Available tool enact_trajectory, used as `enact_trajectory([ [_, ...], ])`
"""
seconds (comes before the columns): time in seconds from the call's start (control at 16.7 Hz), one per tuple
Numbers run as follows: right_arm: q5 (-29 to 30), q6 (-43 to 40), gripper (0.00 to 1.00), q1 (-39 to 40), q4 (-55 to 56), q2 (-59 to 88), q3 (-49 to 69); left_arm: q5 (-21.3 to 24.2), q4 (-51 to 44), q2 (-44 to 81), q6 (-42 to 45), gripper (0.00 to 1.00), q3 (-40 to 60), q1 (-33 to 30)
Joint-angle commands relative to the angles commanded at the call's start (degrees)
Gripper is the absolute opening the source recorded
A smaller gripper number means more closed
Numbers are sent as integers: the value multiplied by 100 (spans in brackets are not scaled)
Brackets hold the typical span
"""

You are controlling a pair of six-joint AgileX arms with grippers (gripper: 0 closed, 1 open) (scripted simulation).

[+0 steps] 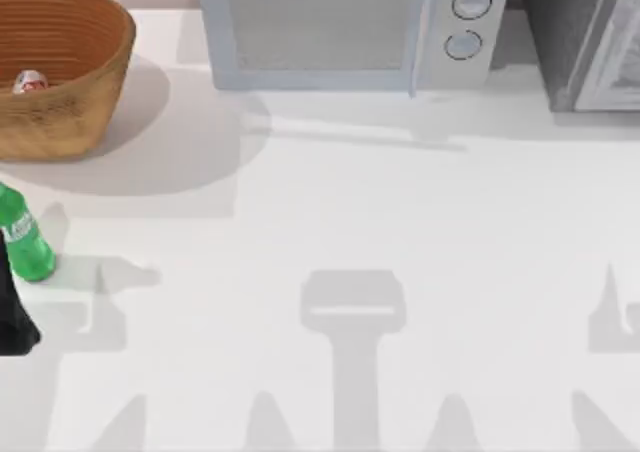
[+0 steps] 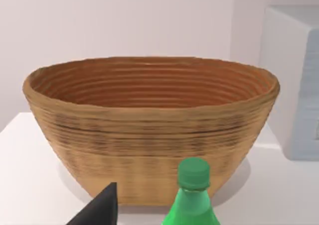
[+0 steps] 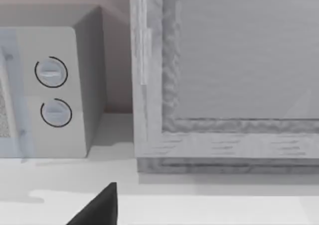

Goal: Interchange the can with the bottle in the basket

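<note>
The wicker basket (image 1: 70,112) stands at the table's back left. The white and red can (image 1: 29,81) lies inside it. The green bottle (image 1: 25,242) stands upright on the table in front of the basket, at the left edge. My left gripper (image 1: 8,282) is just in front of the bottle, open and holding nothing. In the left wrist view a dark fingertip (image 2: 105,205) shows beside the bottle's green cap (image 2: 193,174), with the basket (image 2: 149,135) behind. A dark fingertip (image 3: 105,205) of my right gripper hangs open over the table, off to the right.
A grey microwave (image 1: 345,27) stands at the back centre, its two knobs (image 3: 52,90) facing my right wrist. A grey cabinet (image 1: 585,37) fills the back right corner. Bare white tabletop (image 1: 400,222) stretches across the middle and front.
</note>
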State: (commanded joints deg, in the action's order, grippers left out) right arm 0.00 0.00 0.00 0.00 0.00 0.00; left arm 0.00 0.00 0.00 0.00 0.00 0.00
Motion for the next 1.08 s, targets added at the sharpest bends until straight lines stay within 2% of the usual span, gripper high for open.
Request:
enact_trajectory([
  [0.24,0,0,100,0,0,0,0,14,-67,129,7,100,158,16],
  [0.48,0,0,100,0,0,0,0,118,-512,981,42,100,1129,99],
  [0.72,0,0,100,0,0,0,0,323,-1316,2516,107,100,2757,221],
  [1.08,0,0,100,0,0,0,0,730,-2951,5683,260,100,5894,456],
])
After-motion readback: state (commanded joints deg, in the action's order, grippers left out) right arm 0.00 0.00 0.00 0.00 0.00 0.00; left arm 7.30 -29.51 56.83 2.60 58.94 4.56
